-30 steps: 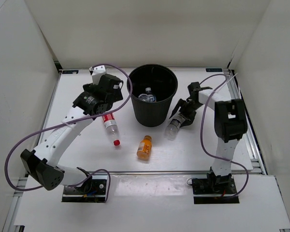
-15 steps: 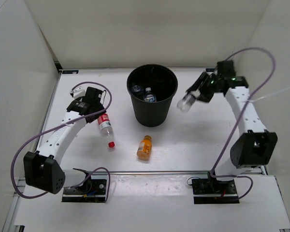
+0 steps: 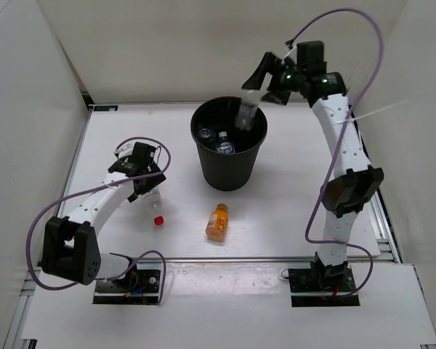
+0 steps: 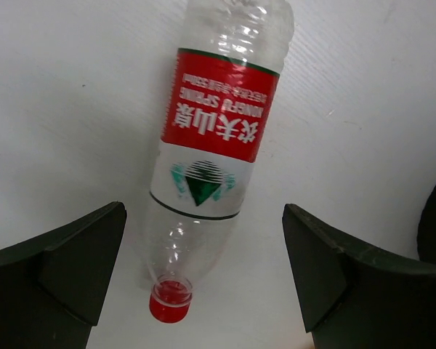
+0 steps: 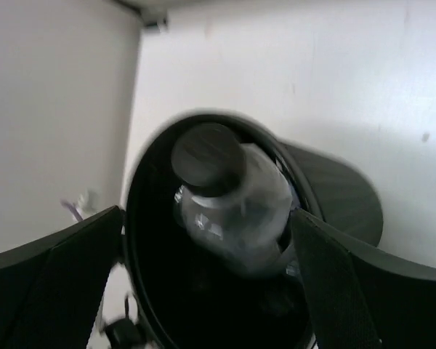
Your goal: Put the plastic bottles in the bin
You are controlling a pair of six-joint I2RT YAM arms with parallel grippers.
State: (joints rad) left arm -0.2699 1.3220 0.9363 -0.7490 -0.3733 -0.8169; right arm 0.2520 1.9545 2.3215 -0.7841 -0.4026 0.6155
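Observation:
The bin (image 3: 229, 163) is a black round bucket in the middle of the table. My right gripper (image 3: 265, 78) hangs open high above its far rim. A blurred clear bottle (image 3: 245, 113) with a dark cap (image 5: 207, 158) is loose between the spread fingers, over the bin's mouth (image 5: 142, 291). Two clear bottles (image 3: 215, 138) lie inside the bin. My left gripper (image 4: 203, 269) is open and low over the red-label bottle (image 4: 218, 131), one finger on each side of its neck and neither touching. Its red cap (image 3: 159, 220) points toward the near edge. The short orange bottle (image 3: 217, 221) lies in front of the bin.
White walls close in the table on the left, back and right. The purple cable (image 3: 43, 218) of the left arm loops over the left side of the table. Both arm bases (image 3: 127, 280) sit at the near edge.
The right arm has swung from right of the bin to above it, and its jaws have opened off the clear bottle. The left gripper has come down over the red-label bottle.

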